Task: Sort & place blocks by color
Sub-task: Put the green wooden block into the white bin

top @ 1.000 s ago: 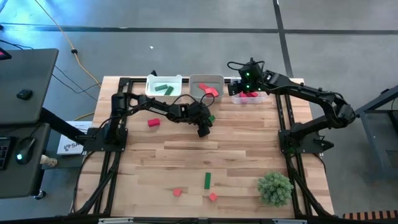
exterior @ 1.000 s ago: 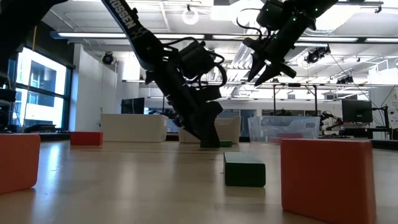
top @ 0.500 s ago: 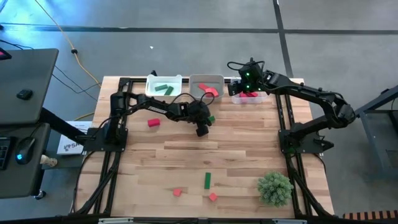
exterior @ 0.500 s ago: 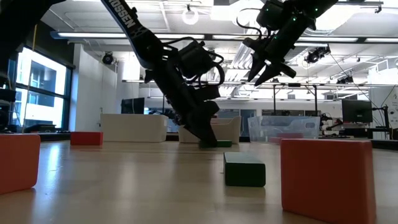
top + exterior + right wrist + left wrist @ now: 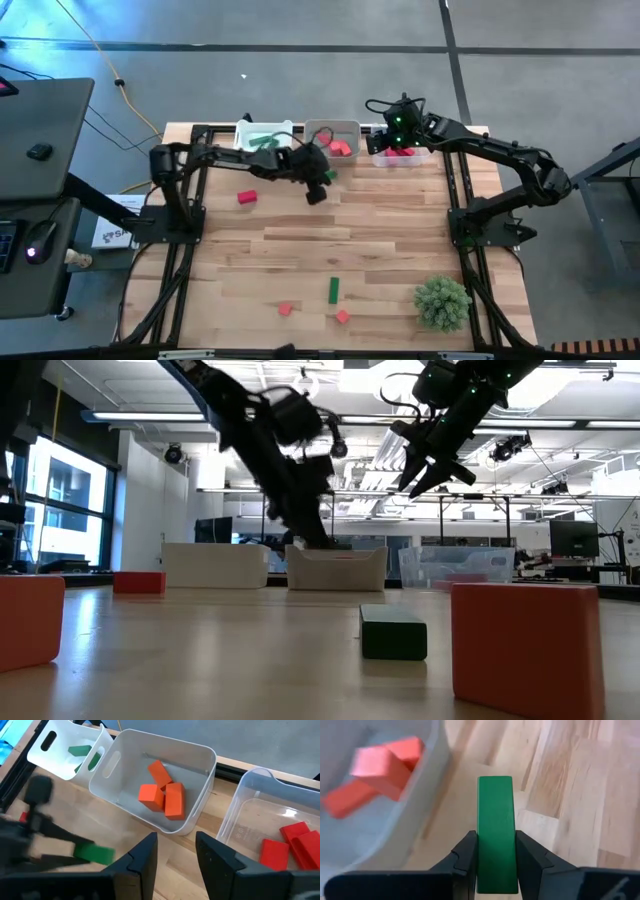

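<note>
Left pincer [image 5: 495,855] grips green block [image 5: 495,830] (beside middle tray's [image 5: 427,800] wall).

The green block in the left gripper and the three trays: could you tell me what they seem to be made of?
Green block, clamped in the left gripper: opaque, matte, sharp-edged, probably painted wood or plastic. Left tray (white) and middle tray (grey): smooth, moulded handle slots, likely plastic. Right tray: see-through, glossy, likely clear plastic.
</note>
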